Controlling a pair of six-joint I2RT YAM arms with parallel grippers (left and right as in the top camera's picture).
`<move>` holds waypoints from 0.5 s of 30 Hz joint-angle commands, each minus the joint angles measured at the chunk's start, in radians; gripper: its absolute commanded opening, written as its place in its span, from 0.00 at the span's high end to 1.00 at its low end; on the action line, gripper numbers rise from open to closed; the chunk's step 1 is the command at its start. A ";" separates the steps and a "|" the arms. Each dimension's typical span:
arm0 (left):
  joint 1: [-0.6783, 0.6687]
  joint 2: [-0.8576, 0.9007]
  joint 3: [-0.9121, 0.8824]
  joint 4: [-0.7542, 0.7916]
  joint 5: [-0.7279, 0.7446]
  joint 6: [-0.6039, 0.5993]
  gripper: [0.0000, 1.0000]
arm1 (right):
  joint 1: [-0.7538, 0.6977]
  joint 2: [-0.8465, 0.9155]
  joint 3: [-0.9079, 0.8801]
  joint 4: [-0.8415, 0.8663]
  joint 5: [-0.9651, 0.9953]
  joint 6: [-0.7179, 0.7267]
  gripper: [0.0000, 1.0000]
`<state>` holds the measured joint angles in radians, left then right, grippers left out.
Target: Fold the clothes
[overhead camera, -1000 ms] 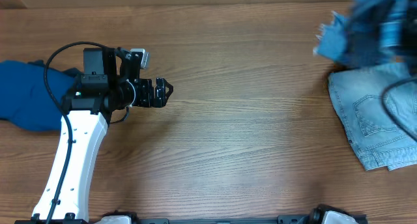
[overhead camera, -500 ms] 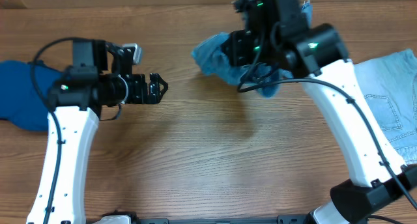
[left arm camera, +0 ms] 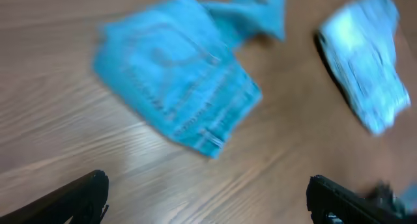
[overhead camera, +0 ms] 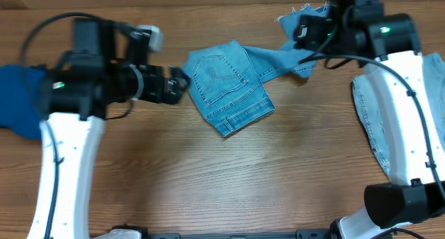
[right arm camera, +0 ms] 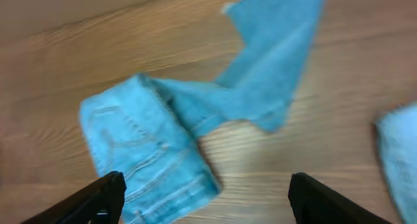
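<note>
Denim jeans (overhead camera: 229, 86) are lying spread at the middle of the wooden counter (overhead camera: 229, 183), no longer bunched up at the right claw (right arm camera: 205, 188), which is gaping wide above them, holding nothing. The left claw (left arm camera: 208, 188) is hovering just beside their left edge, likewise wide open and empty, while a paler denim piece (overhead camera: 365, 114) and a dark blue garment (overhead camera: 17, 93) are lying at opposite ends.

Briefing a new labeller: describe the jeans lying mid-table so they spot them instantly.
On the wooden table, look at its middle. The mid-blue jeans lie there, pocket up, one leg trailing right; they are darker than the pale denim at right, lighter than the dark blue garment at left.
</note>
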<state>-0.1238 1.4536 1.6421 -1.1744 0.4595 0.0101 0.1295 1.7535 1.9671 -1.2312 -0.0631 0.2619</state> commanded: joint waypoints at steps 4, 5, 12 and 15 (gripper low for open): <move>-0.306 0.383 -0.102 0.116 -0.234 0.149 0.00 | -0.119 -0.030 0.014 -0.057 -0.096 0.037 0.16; -0.323 0.432 -0.102 0.107 -0.235 0.144 0.00 | -0.119 -0.030 0.014 -0.066 -0.095 0.036 0.16; -0.348 0.615 -0.102 0.116 -0.243 0.079 0.00 | -0.119 -0.030 0.014 -0.079 -0.093 0.019 0.16; -0.371 0.668 -0.103 0.124 -0.296 0.138 0.04 | -0.119 -0.030 0.014 -0.076 -0.084 0.019 0.16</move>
<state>-0.4721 2.0708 1.5440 -1.0496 0.2188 0.1089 0.0135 1.7535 1.9671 -1.3132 -0.1520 0.2871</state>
